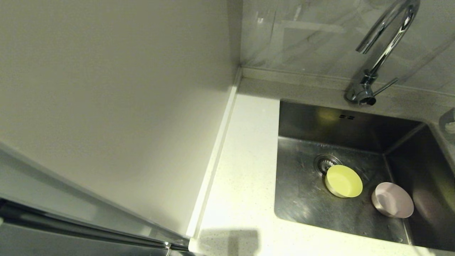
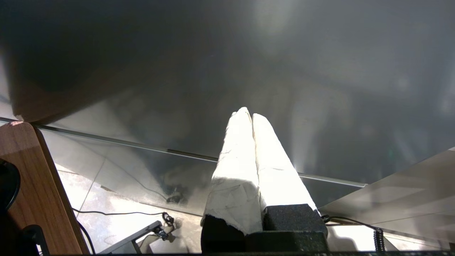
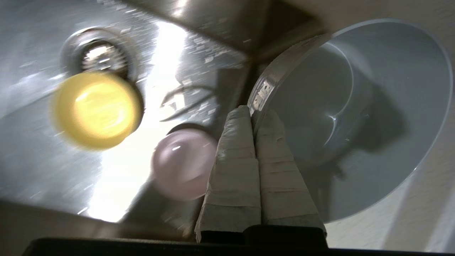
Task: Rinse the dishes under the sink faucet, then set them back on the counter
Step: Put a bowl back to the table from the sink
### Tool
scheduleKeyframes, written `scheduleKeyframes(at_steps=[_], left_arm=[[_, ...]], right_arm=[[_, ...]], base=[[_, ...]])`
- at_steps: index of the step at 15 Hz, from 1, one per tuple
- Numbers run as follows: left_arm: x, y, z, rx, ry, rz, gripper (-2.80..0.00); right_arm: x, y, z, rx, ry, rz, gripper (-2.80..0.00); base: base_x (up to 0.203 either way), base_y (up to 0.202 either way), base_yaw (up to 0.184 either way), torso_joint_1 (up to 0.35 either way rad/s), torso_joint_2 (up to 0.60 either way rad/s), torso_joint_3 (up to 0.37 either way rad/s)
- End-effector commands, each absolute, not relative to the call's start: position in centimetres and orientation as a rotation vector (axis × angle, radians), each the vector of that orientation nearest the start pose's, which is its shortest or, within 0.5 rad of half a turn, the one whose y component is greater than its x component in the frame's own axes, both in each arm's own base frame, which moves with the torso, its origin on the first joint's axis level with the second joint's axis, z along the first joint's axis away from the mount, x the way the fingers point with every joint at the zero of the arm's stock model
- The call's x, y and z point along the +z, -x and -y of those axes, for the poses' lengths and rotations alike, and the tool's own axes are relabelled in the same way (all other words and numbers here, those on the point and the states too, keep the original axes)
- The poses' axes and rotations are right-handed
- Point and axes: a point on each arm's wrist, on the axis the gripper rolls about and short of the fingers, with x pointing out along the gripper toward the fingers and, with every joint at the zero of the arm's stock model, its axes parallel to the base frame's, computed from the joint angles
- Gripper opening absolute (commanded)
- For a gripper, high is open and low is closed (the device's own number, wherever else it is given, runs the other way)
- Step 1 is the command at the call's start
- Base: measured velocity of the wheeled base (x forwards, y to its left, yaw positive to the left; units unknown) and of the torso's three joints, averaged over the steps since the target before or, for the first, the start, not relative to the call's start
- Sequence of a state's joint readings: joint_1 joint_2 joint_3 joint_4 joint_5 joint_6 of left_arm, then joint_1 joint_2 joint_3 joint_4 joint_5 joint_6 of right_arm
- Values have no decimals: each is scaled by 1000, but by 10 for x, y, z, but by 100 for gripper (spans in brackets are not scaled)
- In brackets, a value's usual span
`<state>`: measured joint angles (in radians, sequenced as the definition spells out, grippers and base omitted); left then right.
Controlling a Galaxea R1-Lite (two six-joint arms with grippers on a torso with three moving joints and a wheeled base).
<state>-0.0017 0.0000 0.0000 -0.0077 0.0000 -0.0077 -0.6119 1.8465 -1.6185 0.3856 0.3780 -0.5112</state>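
Note:
The yellow-green bowl point(image 1: 343, 181) sits on the sink point(image 1: 305, 199) floor beside the round drain point(image 1: 324, 162). The pale pink bowl point(image 1: 392, 200) leans near the sink's right wall. In the right wrist view my right gripper point(image 3: 253, 113) is shut on the rim of the pale grey-blue bowl point(image 3: 373, 117), held over white counter beside the sink, with the yellow-green bowl point(image 3: 96, 110) and the pink bowl point(image 3: 181, 163) below. The chrome faucet point(image 1: 380, 53) stands behind the sink. Neither arm shows in the head view. My left gripper point(image 2: 249, 114) is shut and empty, away from the sink.
White speckled counter point(image 1: 241, 160) runs left of the sink, bounded by a raised edge strip point(image 1: 217, 153) and an off-white wall panel point(image 1: 113, 92). The edge of the held grey-blue bowl shows at the sink's far right. The left wrist view shows floor, cables and a wooden board point(image 2: 32, 185).

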Motion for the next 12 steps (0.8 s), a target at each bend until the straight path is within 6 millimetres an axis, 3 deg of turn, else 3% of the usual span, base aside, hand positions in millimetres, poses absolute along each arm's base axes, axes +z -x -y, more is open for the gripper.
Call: scheduleKeyframes(at_steps=[1,6,12], left_arm=[[75,23,0,-2,8,5,-280],[75,23,0,-2,8,5,-280],[75,23,0,-2,8,5,-280]], right_arm=[[251,-314,210,-103,207,-600,-280],[245,-332,227,-208,239,-628,-280],[239,-331,237,-277,243,-664,-280]], base=[[0,0,0,0,0,0],[0,0,0,0,0,0],[0,0,0,0,0,0]])
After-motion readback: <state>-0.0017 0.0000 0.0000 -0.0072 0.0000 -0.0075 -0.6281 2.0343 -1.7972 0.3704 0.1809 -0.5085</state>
